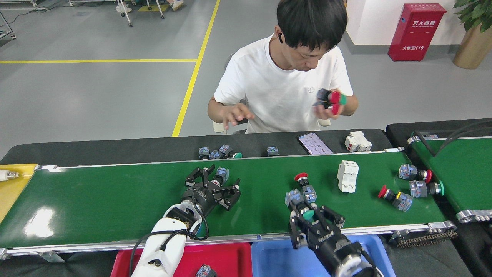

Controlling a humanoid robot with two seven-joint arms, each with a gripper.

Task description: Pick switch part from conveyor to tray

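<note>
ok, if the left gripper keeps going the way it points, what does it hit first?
The left gripper points up the conveyor toward the person. The switch part between its open fingers comes first. Beyond that, probably the belt's far rail and the loose parts behind it; depth is unclear.

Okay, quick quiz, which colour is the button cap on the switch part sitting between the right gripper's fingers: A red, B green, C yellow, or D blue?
B: the right gripper has its fingers on either side of a green-capped switch part at the near edge of the conveyor; a red-capped switch part lies apart, farther up the belt.

red tray (230, 257) cut off below, switch part (220, 174) half hidden
</note>
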